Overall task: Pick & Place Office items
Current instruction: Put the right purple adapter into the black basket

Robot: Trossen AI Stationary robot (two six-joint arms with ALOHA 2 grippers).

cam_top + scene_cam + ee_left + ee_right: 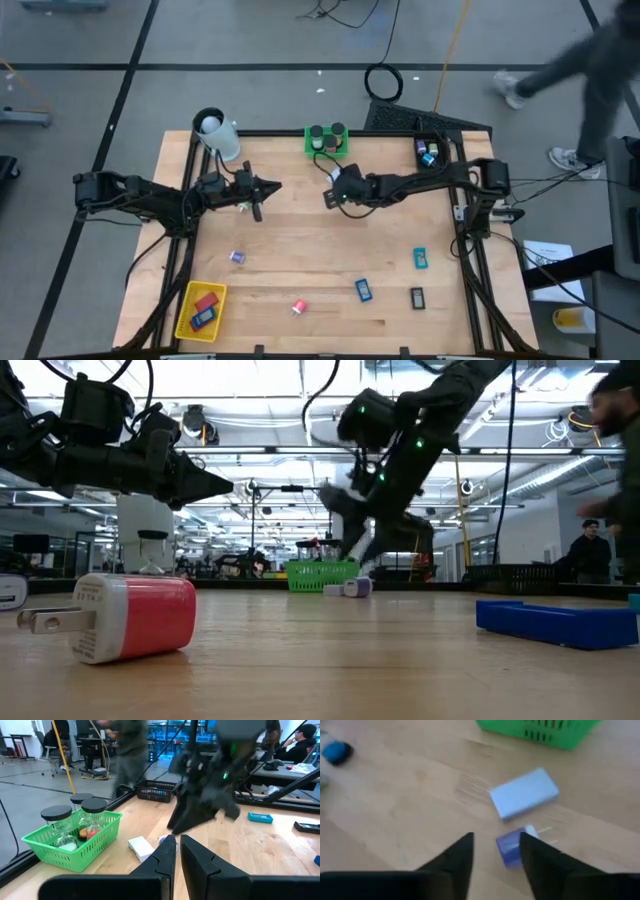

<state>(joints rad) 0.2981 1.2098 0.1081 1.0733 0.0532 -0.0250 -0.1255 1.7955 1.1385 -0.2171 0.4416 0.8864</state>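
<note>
Wooden table (pixel 300 250), right gripper (pixel 495 851) fingers spread, purple block (pixel 509 848) between them

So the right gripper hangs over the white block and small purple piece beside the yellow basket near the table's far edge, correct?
Not quite: the basket there is green, not yellow. The high view shows the right gripper near it, and the right wrist view shows the white block and purple piece lying just short of that green mesh. The yellow basket sits at the near left corner.
</note>
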